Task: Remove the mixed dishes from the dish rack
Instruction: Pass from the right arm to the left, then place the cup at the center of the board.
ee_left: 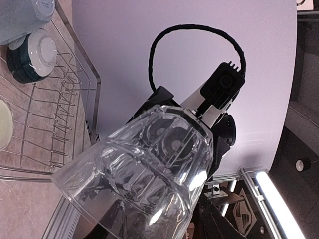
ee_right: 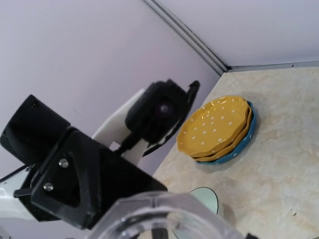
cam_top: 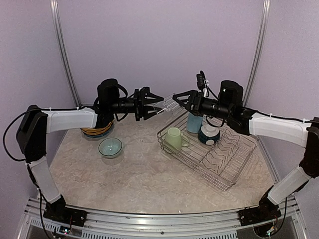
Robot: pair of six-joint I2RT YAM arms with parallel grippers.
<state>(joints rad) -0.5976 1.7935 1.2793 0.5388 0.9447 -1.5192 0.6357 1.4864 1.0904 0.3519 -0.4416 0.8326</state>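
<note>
The glass [cam_top: 167, 103] hangs in the air between the two arms, over the far left corner of the rack [cam_top: 227, 167]. The right gripper [cam_top: 175, 102] pinches its base end. The left gripper [cam_top: 160, 105] has its fingers spread around the mouth end. Two mugs and a bowl [cam_top: 209, 133] stand in the rack. The plates [cam_top: 97, 130] lie stacked on the table at the left.

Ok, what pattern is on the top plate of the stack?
The top plate is yellow with small white dots; right wrist view shows it best.
</note>
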